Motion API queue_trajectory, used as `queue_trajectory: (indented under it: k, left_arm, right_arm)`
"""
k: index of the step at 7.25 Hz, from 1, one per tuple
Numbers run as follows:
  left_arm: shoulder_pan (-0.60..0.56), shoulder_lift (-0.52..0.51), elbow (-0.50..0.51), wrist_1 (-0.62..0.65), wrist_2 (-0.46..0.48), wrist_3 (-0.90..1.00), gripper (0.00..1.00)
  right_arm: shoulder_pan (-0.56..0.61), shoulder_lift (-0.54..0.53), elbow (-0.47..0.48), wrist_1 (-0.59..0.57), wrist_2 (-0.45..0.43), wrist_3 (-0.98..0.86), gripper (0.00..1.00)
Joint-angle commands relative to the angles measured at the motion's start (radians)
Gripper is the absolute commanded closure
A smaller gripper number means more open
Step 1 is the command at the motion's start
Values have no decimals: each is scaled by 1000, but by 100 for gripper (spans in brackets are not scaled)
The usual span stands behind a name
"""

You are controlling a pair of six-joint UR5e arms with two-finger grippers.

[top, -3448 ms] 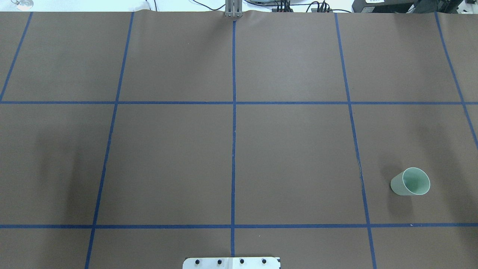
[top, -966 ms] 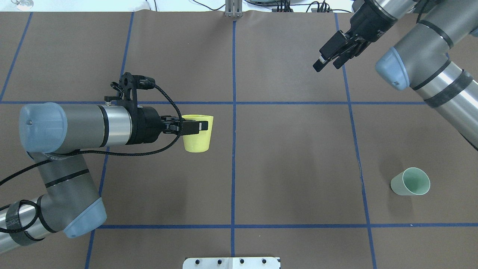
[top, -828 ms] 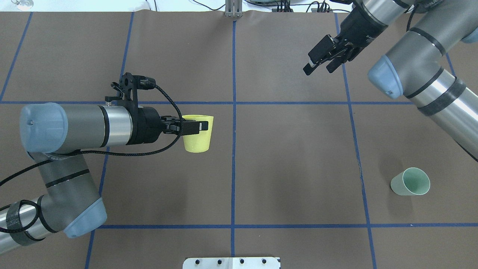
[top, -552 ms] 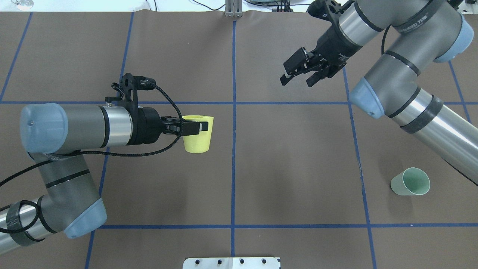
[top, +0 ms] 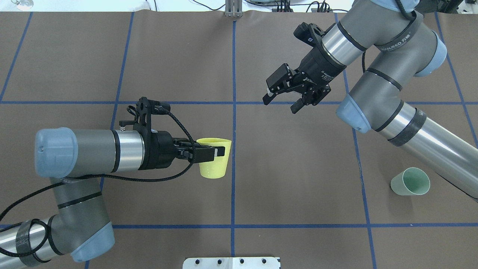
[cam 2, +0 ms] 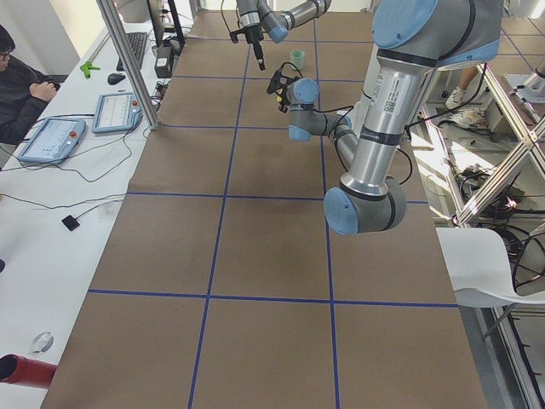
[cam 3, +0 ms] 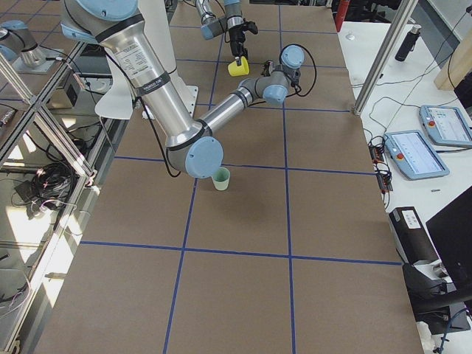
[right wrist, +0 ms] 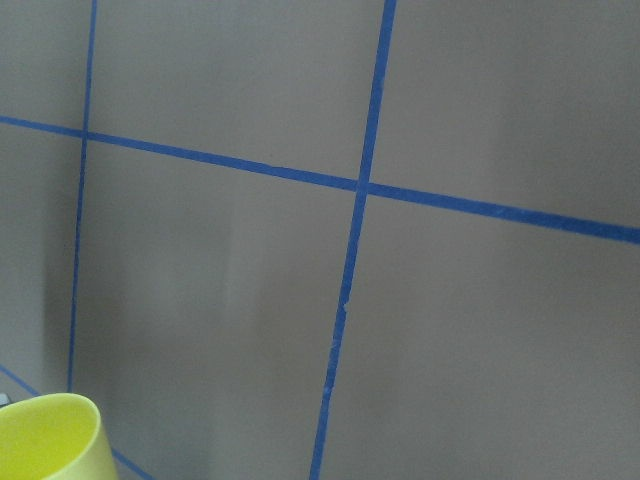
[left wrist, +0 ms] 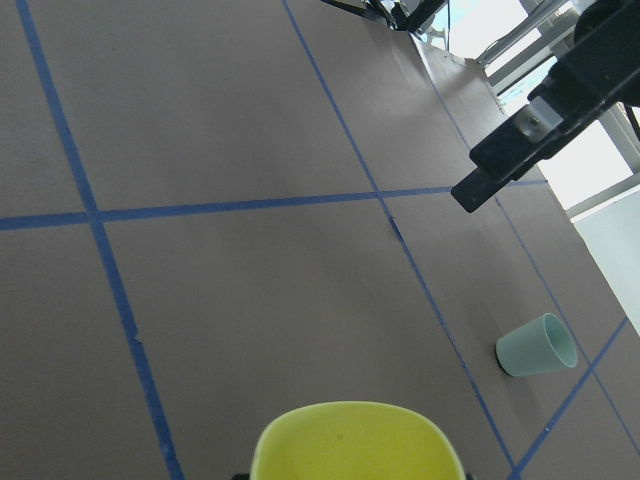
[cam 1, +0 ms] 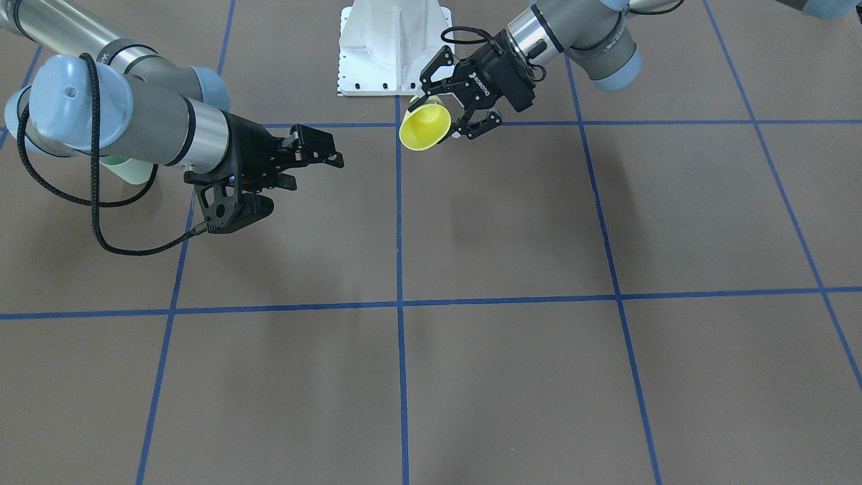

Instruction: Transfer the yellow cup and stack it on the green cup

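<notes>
My left gripper (top: 211, 153) is shut around the sides of the yellow cup (top: 213, 164) and holds it above the table, just left of the centre line. It also shows in the front view (cam 1: 424, 126) and at the bottom of the left wrist view (left wrist: 355, 440). My right gripper (top: 279, 105) is open and empty, in the air to the upper right of the yellow cup. The green cup (top: 410, 182) stands upright at the table's right, apart from both grippers. It also shows in the left wrist view (left wrist: 537, 346).
The brown table cover carries a grid of blue tape lines (top: 233, 112). The robot's white base plate (top: 231, 262) is at the near edge. The right arm's forearm (top: 429, 138) passes above and beside the green cup. An operator (cam 2: 21, 81) sits at a side desk.
At first no arm or yellow cup was in view. Since then my left gripper carried the yellow cup right and toward the robot. My open right gripper swept in from the far right toward the centre.
</notes>
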Motion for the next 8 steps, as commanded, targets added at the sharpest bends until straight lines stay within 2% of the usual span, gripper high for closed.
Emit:
queue_trajectory:
  k: [1,3,5,8]
  left_arm:
    - [43,-8,-3,-11,17,-1,75]
    - [134,-36,-2,-17,106,0,75]
    - [208,-49,6,-17,183,2,75]
    - [210,-49,8,-19,182,7,75]
  right_arm:
    - [-39,16,0,0,85,22,1]
    - [-100,31,2,-13,73,68,1]
    - [-105,39,2,-14,85,134,1]
    - [-113,31,-12,-17,150,134,1]
